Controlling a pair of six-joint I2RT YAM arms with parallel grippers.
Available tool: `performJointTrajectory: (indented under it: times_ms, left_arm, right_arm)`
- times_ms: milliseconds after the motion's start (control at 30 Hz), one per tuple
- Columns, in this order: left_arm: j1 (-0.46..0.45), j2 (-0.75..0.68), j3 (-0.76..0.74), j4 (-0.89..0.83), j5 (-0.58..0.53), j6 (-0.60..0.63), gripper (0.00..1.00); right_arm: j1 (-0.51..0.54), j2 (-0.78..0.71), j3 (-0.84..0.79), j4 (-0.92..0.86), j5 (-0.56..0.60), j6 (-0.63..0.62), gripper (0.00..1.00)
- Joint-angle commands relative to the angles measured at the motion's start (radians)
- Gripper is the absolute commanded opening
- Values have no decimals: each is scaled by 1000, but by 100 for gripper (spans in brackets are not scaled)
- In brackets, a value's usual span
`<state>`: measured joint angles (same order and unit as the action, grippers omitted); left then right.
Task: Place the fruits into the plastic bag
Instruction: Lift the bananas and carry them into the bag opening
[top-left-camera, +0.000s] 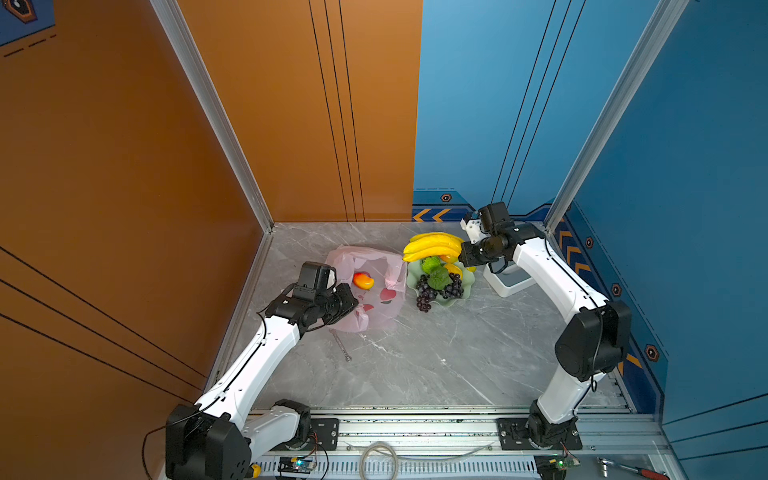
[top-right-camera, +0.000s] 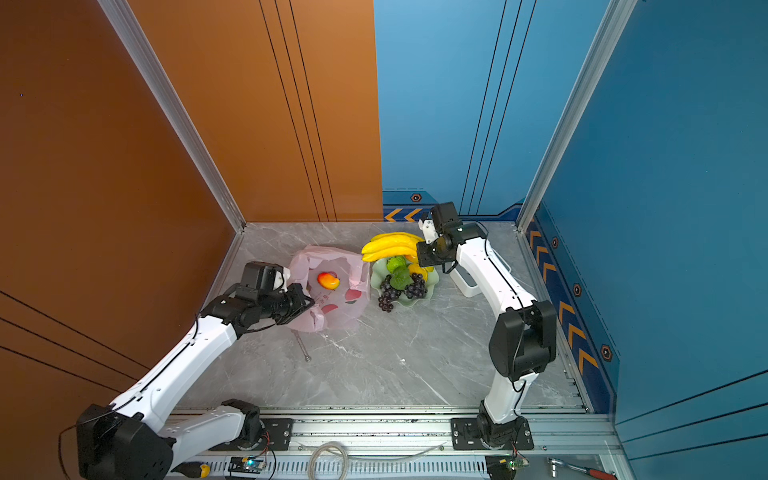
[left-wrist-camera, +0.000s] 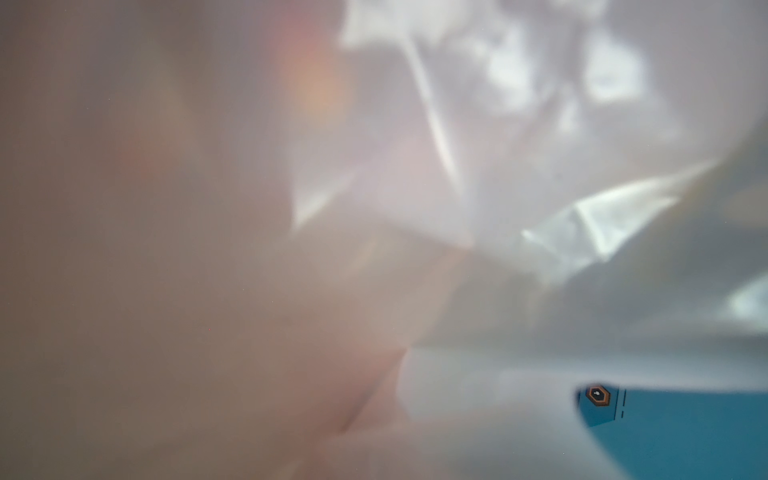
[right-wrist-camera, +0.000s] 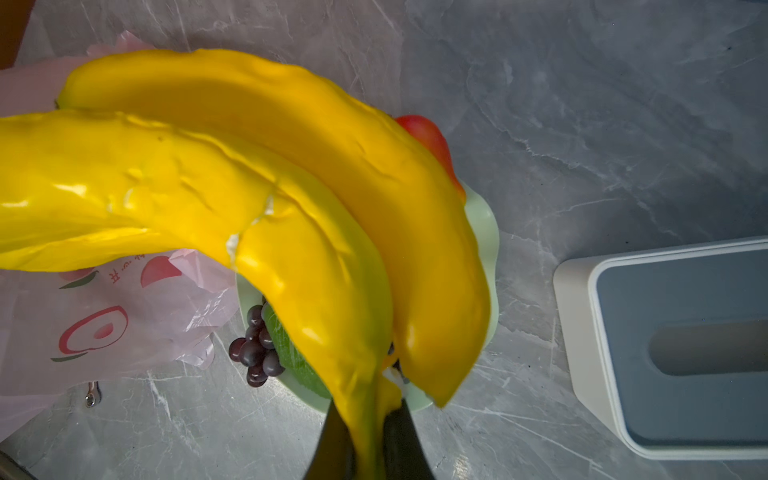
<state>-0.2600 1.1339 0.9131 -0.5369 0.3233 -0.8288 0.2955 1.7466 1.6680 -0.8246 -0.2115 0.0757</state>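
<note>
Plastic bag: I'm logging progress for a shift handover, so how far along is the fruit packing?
Done: one mango lies inside the plastic bag. In hand: the right claw is shut on the stem of the banana bunch, over the green dish; the left claw appears to pinch the bag's rim, holding it open. Left: the bananas, the grapes and the smaller pieces in the dish.

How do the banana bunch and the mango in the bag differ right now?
The banana bunch is clamped at its stem by the right end effector, over the green dish. The mango lies loose inside the plastic bag. The banana bunch is long, curved and plain yellow, while the mango is small, rounded and red-orange. Both are glossy toy fruits.
</note>
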Motion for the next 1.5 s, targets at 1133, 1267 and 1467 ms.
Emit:
performJointTrajectory:
  times_ms: [1133,1267,1467]
  left_arm:
    - [8,-110,-41,29,53,-15,0]
    - [5,-111,-46,29,51,-19,0]
    - [-5,-107,-52,31,44,-18,0]
  right_arm:
    - [472,69,-8,-87,-10,656,0]
    - [500,157,80,-71,-28,678,0]
    - [517,255,178,-6,-52,742,0]
